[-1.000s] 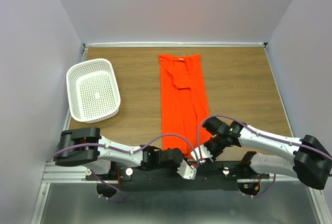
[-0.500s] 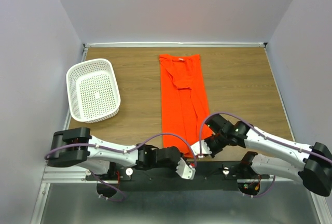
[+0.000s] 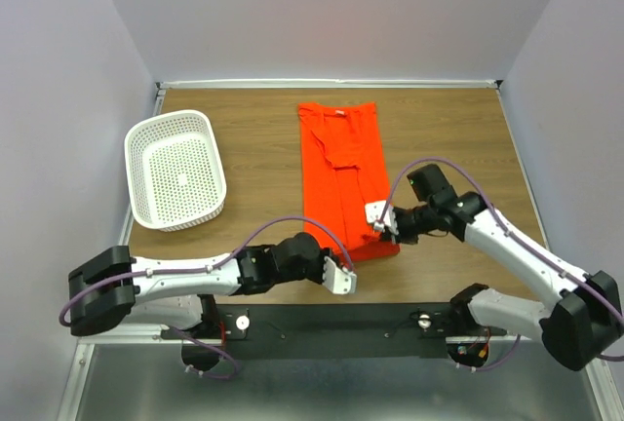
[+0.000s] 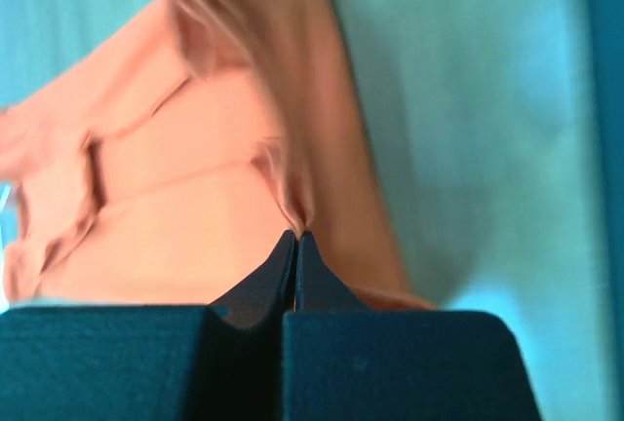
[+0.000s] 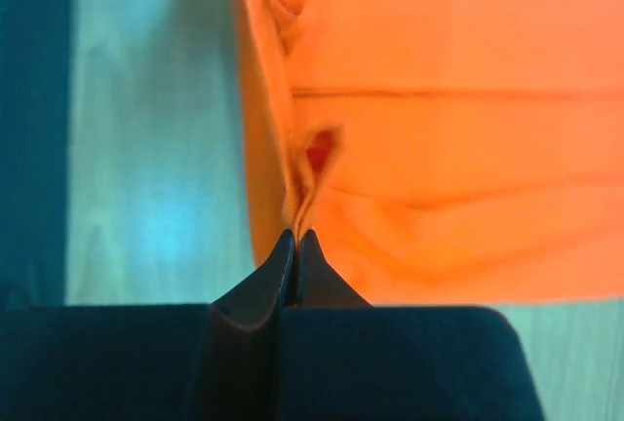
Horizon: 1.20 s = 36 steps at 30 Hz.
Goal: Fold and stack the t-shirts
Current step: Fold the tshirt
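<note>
The t-shirt goes washed-out and blurry just past the left hand and runs off that view's top and left, past the right hand it's chopped off top and right, and from above the pinched bits sit hidden under each hand.

The t-shirt is seen as plain bright orange-red, washed to peach ahead of the black jaws of the left gripper and saturated ahead of those of the right gripper. The basket is white and dotted with perforations; the table is brown wood-grained.
</note>
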### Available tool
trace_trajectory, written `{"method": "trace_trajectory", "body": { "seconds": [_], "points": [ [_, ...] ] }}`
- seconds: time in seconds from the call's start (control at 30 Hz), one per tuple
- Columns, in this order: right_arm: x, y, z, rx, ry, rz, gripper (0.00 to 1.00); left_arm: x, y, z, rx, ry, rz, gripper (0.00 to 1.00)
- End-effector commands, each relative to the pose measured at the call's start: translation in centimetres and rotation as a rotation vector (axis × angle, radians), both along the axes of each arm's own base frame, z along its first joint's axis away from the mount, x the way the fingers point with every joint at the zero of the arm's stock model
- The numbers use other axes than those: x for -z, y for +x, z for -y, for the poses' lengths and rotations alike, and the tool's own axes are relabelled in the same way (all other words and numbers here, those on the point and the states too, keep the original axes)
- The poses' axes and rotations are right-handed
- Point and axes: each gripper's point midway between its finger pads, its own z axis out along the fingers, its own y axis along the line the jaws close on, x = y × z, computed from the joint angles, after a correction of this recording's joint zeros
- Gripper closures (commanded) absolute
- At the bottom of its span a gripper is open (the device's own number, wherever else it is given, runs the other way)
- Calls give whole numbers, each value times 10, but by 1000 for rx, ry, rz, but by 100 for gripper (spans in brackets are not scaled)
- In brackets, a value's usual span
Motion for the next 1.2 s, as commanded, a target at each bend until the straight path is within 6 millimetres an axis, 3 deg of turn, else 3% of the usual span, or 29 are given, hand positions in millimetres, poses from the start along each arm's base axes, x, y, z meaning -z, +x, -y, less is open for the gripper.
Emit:
{"method": "trace_trajectory", "body": {
  "seconds": [0.0, 0.07, 0.1, 0.17, 0.23, 0.27, 0.3, 0.33, 0.4, 0.43, 0.53, 0.57, 0.73, 0.9, 1.0, 1.17],
  "points": [
    [-16, 47, 8, 140, 66, -53, 99, -14, 42, -1, -29, 5, 90, 100],
    [-26, 76, 11, 192, 88, -28, 100, -18, 64, -2, -62, -7, 117, 100],
    [-16, 89, 14, 232, 73, -66, 100, -32, 92, -6, -117, -36, 164, 100],
    [-19, 113, 11, 272, 73, -54, 100, -26, 111, 0, -105, -29, 152, 100],
    [-8, 129, 7, 302, 61, -89, 99, -28, 143, 3, -134, -10, 177, 100],
    [-18, 147, 4, 324, 76, -58, 99, -30, 153, 5, -138, -8, 181, 100],
    [-8, 156, 4, 344, 63, -80, 100, -43, 166, 11, -145, -31, 201, 100],
    [-9, 166, 3, 358, 66, -75, 100, -34, 180, 7, -158, -9, 192, 100],
    [-16, 190, 1, 388, 68, -49, 99, -41, 200, 6, -180, -11, 210, 100],
    [-5, 197, 2, 401, 50, -73, 99, -35, 212, -1, -198, 5, 208, 100],
    [-6, 220, 1, 432, 53, -66, 99, -41, 235, -10, -238, -1, 226, 100],
    [3, 226, 1, 444, 41, -81, 99, -37, 244, -17, -256, 5, 219, 100],
    [6, 253, 6, 532, 26, -78, 99, -37, 268, -17, -271, 10, 238, 100],
    [7, 260, 20, 602, 25, -73, 99, -44, 282, -7, -253, 6, 260, 100],
    [9, 265, 26, 635, 19, -68, 99, -37, 290, -2, -244, 27, 255, 100],
    [11, 272, 28, 657, 21, -72, 99, -38, 298, -1, -253, 32, 260, 100]
  ]
}}
